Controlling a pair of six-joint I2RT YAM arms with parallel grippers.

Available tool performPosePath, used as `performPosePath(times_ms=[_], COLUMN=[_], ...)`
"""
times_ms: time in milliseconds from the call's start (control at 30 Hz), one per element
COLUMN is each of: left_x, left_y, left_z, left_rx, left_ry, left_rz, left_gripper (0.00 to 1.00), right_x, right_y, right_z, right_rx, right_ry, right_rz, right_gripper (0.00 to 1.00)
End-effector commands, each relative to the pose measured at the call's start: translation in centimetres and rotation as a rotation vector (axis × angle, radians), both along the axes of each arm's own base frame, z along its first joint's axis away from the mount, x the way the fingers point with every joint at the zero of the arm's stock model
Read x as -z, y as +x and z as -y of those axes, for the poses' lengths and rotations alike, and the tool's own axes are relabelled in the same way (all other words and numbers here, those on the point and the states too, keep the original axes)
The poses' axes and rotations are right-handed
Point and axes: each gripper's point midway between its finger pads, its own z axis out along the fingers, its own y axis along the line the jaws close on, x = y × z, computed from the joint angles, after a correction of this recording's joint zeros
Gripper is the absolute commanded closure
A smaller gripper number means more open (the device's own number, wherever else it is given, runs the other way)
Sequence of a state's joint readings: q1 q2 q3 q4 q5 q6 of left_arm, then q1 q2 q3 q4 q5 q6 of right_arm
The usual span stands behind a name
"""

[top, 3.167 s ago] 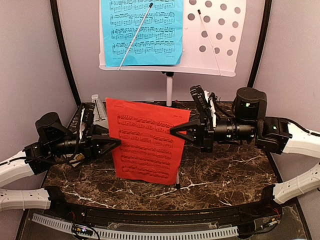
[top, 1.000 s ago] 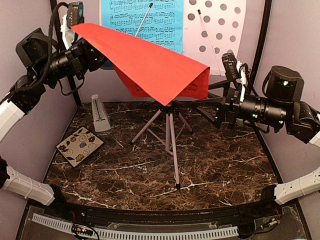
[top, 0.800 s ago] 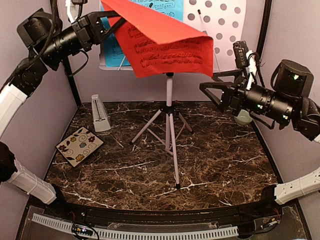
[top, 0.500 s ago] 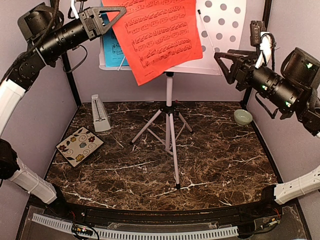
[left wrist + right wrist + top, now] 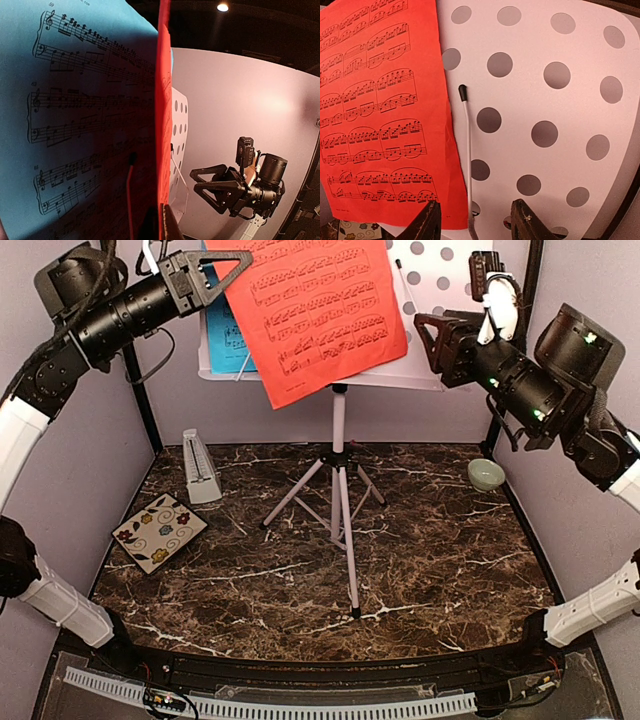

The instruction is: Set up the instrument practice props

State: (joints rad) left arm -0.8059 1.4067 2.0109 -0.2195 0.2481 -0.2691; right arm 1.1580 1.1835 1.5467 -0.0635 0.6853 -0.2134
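Observation:
The white perforated music stand (image 5: 440, 285) stands at the back on tripod legs (image 5: 342, 505). My left gripper (image 5: 235, 262) is shut on the top left edge of the red-orange music sheet (image 5: 320, 315), which hangs tilted in front of the stand's middle. In the left wrist view the red sheet (image 5: 162, 125) is edge-on between my jaws (image 5: 162, 207), with the blue sheet (image 5: 75, 125) behind it. The blue sheet (image 5: 225, 335) is mostly covered. My right gripper (image 5: 425, 340) is open and empty near the stand's right half (image 5: 545, 100), beside the red sheet (image 5: 380, 110). The grey metronome (image 5: 200, 468) stands at back left.
A floral coaster (image 5: 160, 532) lies at the left of the marble table. A small green bowl (image 5: 486, 474) sits at the right back. A thin wire page holder (image 5: 466, 150) lies on the stand just right of the red sheet. Dark frame posts flank the stand.
Both grippers lifted the red sheet from the table to the stand. The right gripper let go, then moved up and right toward the stand's right half. The left still holds the sheet.

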Motion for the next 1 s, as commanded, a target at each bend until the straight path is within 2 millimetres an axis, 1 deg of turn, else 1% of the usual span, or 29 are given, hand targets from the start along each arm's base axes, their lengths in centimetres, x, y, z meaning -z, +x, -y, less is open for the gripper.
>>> performPosePath(times_ms=[0,267,300,400,500,567,633,667,700,900,967], left_x=[-2.4,-2.6,-2.6,-2.8,-3.2,-3.5,-3.5,-3.5,-3.5,-3.5,-3.7], left_y=[-1.3,-1.7,-1.6,-1.6,-1.5,-1.5,-1.4,-1.3,-1.2,-0.7,-0.7], left_z=[-0.4,0.1,0.1,0.0,-0.1,-0.2,-0.2,-0.2,-0.2,-1.3,-1.3], left_rx=[-0.007,-0.026,-0.034,-0.045,-0.062,-0.069,-0.078,-0.082,-0.086,-0.16,-0.162], left_ry=[-0.043,-0.024,-0.023,-0.026,-0.028,-0.028,-0.025,-0.026,-0.026,-0.031,-0.035], left_rz=[0.089,0.13,0.132,0.145,0.157,0.161,0.16,0.16,0.158,0.156,0.163], left_gripper=[1.0,1.0,1.0,1.0,1.0,1.0,1.0,1.0,1.0,1.0,1.0], right_x=[-2.5,-3.3,-3.1,-3.2,-3.2,-3.2,-3.3,-3.2,-3.3,-3.1,-3.1], right_y=[0.0,1.5,1.9,2.6,2.9,2.8,2.7,2.6,2.5,2.0,1.8], right_z=[0.4,-0.7,-1.1,-1.1,-0.9,-0.8,-0.7,-0.7,-0.6,-0.9,-1.1], right_rx=[0.025,0.098,0.11,0.142,0.16,0.152,0.144,0.14,0.14,0.108,0.09], right_ry=[0.063,0.05,0.041,0.043,0.048,0.051,0.054,0.055,0.062,0.069,0.066], right_rz=[0.05,0.066,0.063,0.06,0.068,0.075,0.088,0.095,0.102,0.148,0.174], right_gripper=[0.52,0.62,0.64,0.68,0.79,0.86,0.92,0.98,1.0,1.0,1.0])
